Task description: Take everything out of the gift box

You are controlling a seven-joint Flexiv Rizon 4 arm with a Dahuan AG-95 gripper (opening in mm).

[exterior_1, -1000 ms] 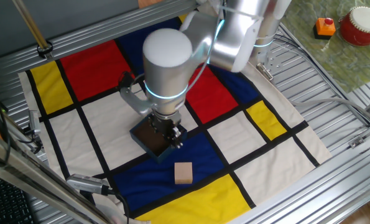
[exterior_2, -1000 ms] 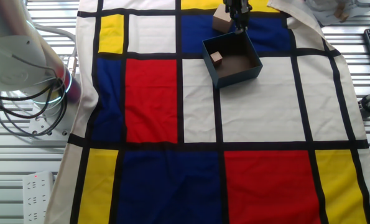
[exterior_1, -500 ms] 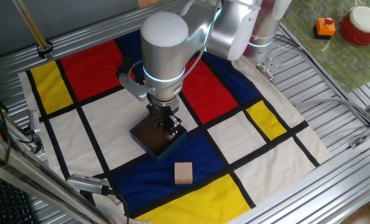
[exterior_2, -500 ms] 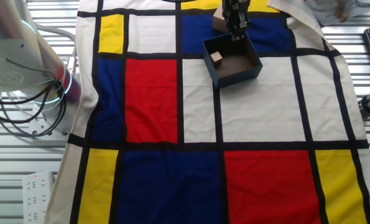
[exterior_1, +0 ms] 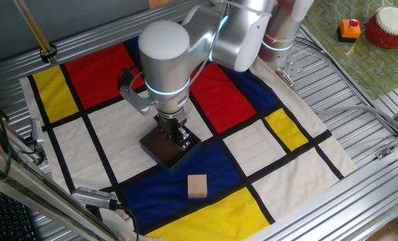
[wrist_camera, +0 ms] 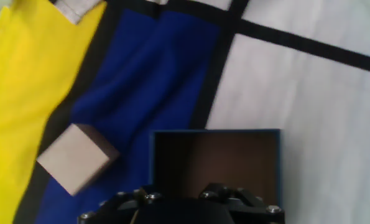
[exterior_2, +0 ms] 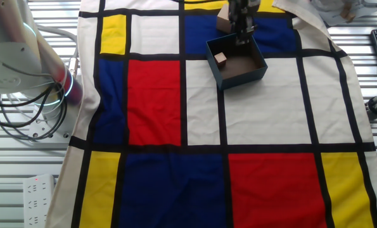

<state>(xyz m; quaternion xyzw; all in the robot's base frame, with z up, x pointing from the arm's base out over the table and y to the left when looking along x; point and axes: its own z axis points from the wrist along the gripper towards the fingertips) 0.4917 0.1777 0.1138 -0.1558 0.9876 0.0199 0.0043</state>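
Observation:
The gift box (exterior_2: 239, 66) is a small dark blue square with a brown inside, standing on the chequered cloth. One tan wooden block (exterior_2: 220, 59) lies in its left corner. A second block (exterior_1: 197, 186) lies outside on the blue and yellow cloth, also seen as the block (wrist_camera: 78, 157) in the hand view. My gripper (exterior_1: 179, 138) hangs over the box's rim on the side towards that loose block, open and holding nothing. In the hand view the gift box (wrist_camera: 217, 158) shows only dark floor, and the gripper (wrist_camera: 178, 200) is a dark shape at the bottom edge.
The cloth (exterior_1: 252, 144) of red, blue, yellow and white squares covers a slatted metal table. A red pot (exterior_1: 389, 27) and an orange thing (exterior_1: 349, 28) stand off the cloth at the far right. Cables and the arm's base (exterior_2: 23, 69) are to one side.
The arm has swung a little sideways, carrying the gripper from the box's edge near the loose block further along over the box. Both blocks and the box have stayed put.

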